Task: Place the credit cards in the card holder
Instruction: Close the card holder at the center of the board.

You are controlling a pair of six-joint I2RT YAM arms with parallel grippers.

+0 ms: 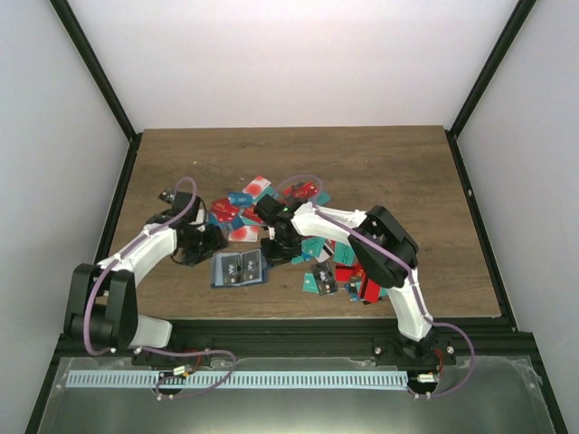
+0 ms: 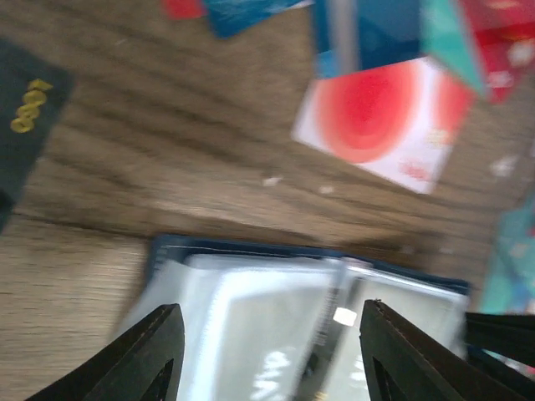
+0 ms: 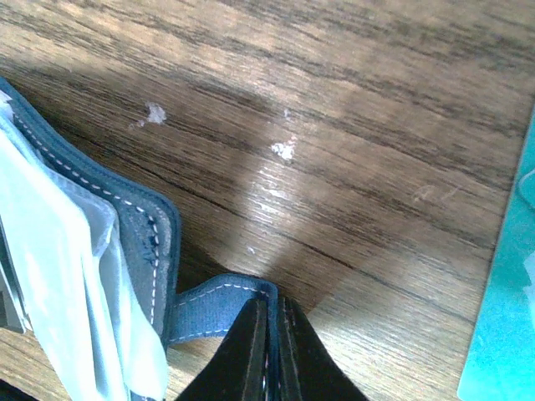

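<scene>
The right gripper [image 3: 270, 322], clamped on the tab [image 3: 209, 305] of the card holder [image 3: 138, 238], should hold steady while the left gripper [image 2: 272, 309], fingers apart, descends.

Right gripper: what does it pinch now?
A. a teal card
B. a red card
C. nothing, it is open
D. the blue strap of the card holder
D: in the right wrist view the right gripper has its fingers shut on the stitched blue strap that comes off the card holder; the teal card at the edge of that view lies apart.
</scene>
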